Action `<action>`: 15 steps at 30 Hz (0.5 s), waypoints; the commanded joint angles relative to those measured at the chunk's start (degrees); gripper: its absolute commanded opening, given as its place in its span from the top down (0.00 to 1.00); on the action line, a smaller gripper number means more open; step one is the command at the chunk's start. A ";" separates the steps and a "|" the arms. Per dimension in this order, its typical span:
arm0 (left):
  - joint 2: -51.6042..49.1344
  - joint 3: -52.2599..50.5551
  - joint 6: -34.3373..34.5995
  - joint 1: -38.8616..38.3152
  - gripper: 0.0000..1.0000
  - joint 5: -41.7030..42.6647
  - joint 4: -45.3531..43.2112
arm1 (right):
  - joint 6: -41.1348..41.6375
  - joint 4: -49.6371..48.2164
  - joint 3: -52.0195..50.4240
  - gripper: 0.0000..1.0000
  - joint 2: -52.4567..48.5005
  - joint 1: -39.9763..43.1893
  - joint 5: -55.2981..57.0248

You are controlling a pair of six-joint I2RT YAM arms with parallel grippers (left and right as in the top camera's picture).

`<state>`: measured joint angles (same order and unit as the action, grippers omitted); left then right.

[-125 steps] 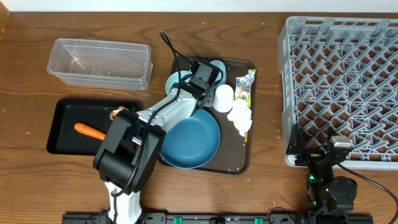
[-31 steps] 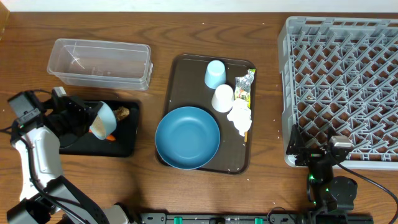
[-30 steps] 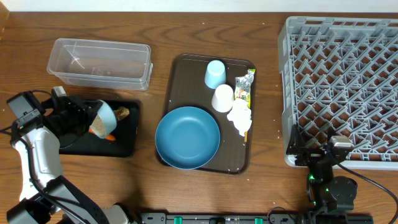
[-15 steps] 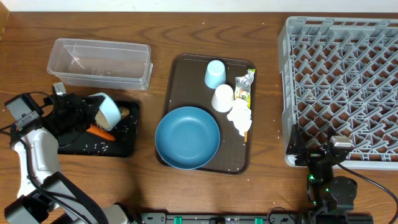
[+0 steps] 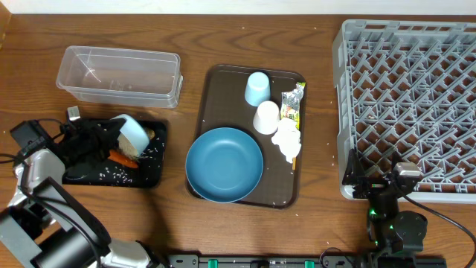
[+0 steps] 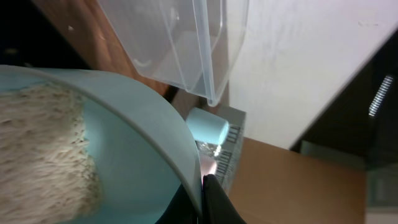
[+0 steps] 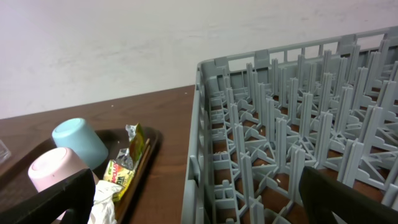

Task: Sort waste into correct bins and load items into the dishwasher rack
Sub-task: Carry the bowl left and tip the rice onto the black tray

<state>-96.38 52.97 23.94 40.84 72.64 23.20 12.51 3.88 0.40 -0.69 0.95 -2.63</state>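
Overhead: where's the white bowl [image 5: 132, 132]?
— Tipped above the black tray's [image 5: 152, 177] far edge, left fingers [image 6: 214, 199] clamped on its rim. Rice grains [image 5: 104, 176] and carrot [image 5: 123, 158] lie inside.
— Right side?
— Right fingers [image 7: 43, 199] spread wide, empty, by the rack's [image 5: 416, 89] near-left corner; bare surface [image 5: 321, 149] alongside.

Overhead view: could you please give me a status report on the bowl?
Left gripper shut on bowl, tipped over black tray. Rice scattered in tray beside carrot; some clings inside bowl. Right gripper open by rack. Nothing in the way.
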 commanded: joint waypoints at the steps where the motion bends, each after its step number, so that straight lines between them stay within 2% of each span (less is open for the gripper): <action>1: -0.50 -0.22 -0.81 0.31 0.94 4.94 -0.42 | -0.59 0.20 -0.09 0.01 0.35 0.90 -0.20; 6: -0.50 -0.22 -0.72 0.35 0.94 6.67 -0.39 | -0.59 0.22 -0.09 0.01 0.35 0.90 -0.20; 9: -0.50 -0.22 2.34 0.68 0.94 7.52 -0.44 | -0.59 0.22 -0.09 0.01 0.35 0.90 -0.20; 15: -0.50 -0.22 3.04 3.87 0.94 9.46 -1.03 | -0.59 0.22 -0.09 0.01 0.35 0.90 -0.20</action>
<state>-96.95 52.95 25.98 42.92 78.52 22.35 12.51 3.88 0.40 -0.69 0.95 -2.63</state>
